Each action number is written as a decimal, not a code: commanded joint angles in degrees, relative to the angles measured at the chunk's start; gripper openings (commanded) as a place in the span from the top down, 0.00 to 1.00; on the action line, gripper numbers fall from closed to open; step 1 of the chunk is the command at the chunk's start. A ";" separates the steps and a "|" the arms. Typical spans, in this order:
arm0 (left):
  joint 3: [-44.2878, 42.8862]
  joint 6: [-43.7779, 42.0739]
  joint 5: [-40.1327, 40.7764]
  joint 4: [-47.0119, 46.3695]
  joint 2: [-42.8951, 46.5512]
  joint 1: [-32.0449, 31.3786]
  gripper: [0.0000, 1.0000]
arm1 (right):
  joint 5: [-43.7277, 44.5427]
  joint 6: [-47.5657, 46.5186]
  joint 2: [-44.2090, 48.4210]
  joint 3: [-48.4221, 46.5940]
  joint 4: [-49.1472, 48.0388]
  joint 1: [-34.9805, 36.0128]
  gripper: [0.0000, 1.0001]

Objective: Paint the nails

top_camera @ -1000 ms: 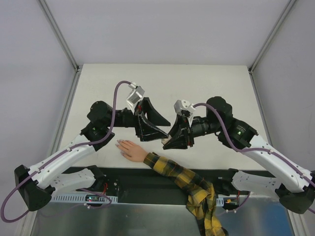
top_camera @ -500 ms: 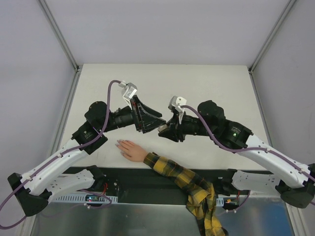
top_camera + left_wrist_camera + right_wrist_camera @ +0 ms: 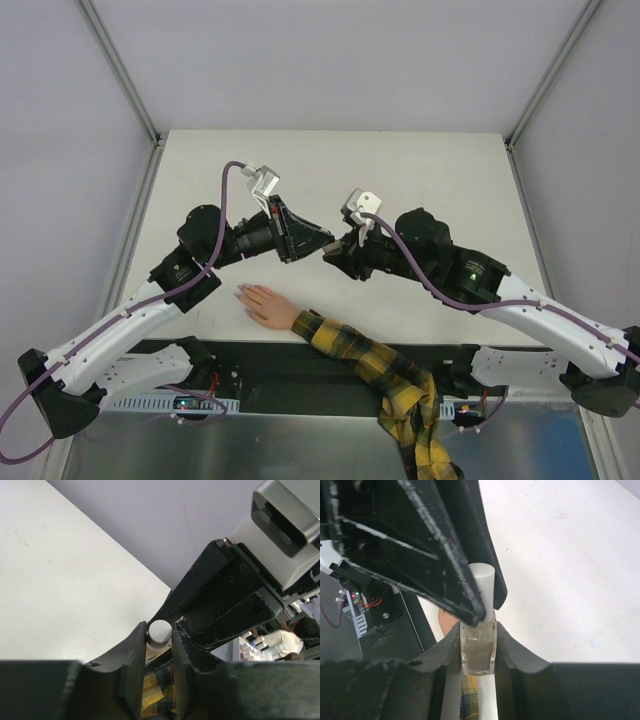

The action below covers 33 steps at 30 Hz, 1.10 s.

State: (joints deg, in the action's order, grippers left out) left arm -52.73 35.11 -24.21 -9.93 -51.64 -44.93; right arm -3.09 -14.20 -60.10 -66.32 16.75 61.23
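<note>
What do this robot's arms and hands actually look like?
Both are alike: the left arm and right arm have white sections linked by chunky black joints, each trailed by a purple cable. A silver camera block sits at each wrist. The left hand and right hand are matte black, each with two curved fingers.

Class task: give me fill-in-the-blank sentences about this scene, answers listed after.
The right gripper holds a small clear bottle with a ___ cap.
The left gripper pinches only the bottle's ___.
The hand wears a yellow-and-___ plaid sleeve.
___ gripper touches the hand.
Answers: white; cap; black; Neither.
</note>
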 commanded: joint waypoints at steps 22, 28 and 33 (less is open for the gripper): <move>4.04 9.45 -21.85 -26.45 -3.21 0.10 1.00 | -43.80 2.07 3.23 -2.22 -6.06 1.79 1.00; -0.08 5.51 -19.83 -15.07 -2.86 0.02 0.70 | -29.98 -1.45 2.00 -3.20 0.47 1.70 1.00; -1.59 0.75 -13.70 -6.69 0.04 0.10 0.39 | -24.26 -2.33 1.47 -2.76 2.40 1.70 1.00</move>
State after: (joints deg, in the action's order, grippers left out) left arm -51.92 39.77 -45.80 -24.64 -53.10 -45.65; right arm -31.79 -12.80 -57.95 -67.22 19.22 61.82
